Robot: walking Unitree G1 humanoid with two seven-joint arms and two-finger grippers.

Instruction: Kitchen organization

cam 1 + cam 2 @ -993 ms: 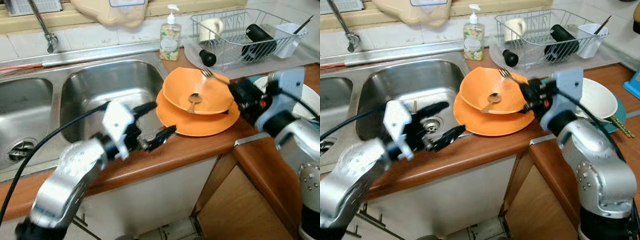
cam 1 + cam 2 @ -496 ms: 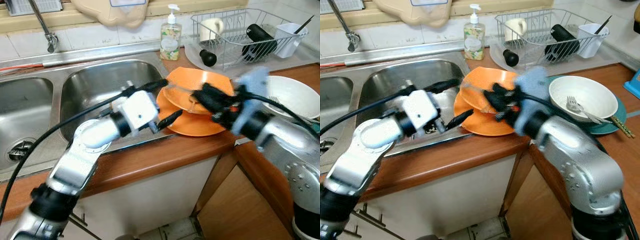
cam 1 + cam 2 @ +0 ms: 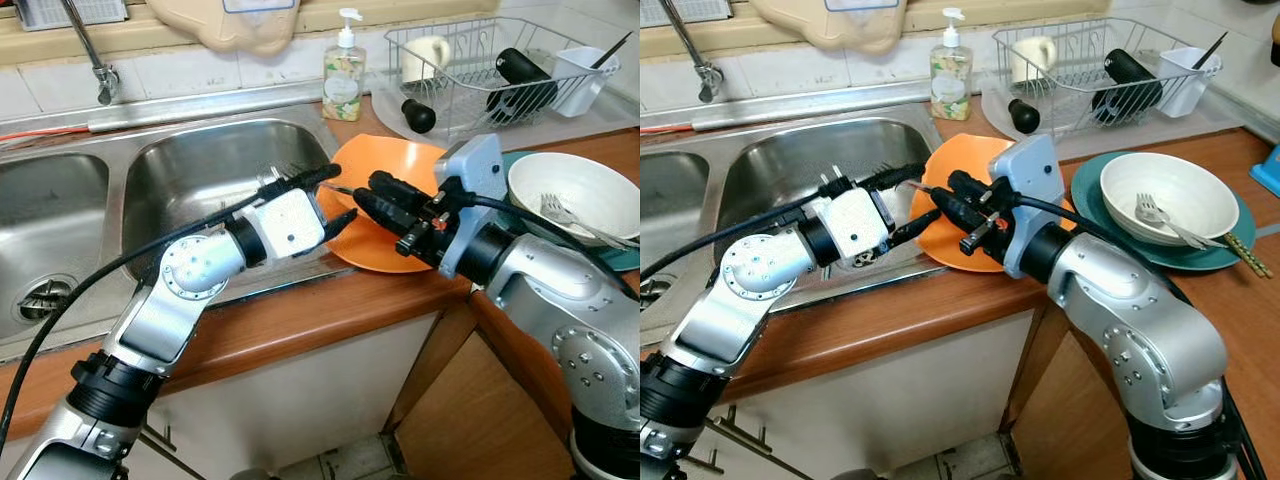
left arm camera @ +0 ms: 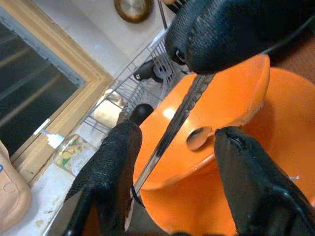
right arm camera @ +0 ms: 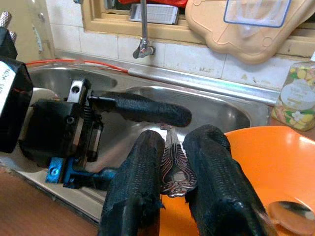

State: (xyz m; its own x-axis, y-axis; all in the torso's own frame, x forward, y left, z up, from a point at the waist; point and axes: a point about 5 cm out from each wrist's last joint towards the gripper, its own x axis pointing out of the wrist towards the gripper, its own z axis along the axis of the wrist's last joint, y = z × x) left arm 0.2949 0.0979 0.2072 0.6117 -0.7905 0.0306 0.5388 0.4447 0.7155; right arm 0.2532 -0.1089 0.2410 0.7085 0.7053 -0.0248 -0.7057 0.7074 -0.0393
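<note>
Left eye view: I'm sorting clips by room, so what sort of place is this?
A home kitchen: a double stainless sink set in a wooden counter, a dish rack with washed items, and stacked orange plates.

This is a home kitchen. A double stainless-steel sink (image 3: 215, 165) is set into a wooden countertop (image 3: 300, 320), with a tap (image 3: 95, 60) on the tiled back wall. At the counter's rear edge stand a soap dispenser (image 3: 343, 65) and a wire dish rack (image 3: 480, 70) holding a mug (image 3: 425, 55). Orange plates (image 3: 965, 235) and a white bowl (image 3: 1170, 195) sit on the countertop above cupboard doors (image 3: 300, 410).
</note>
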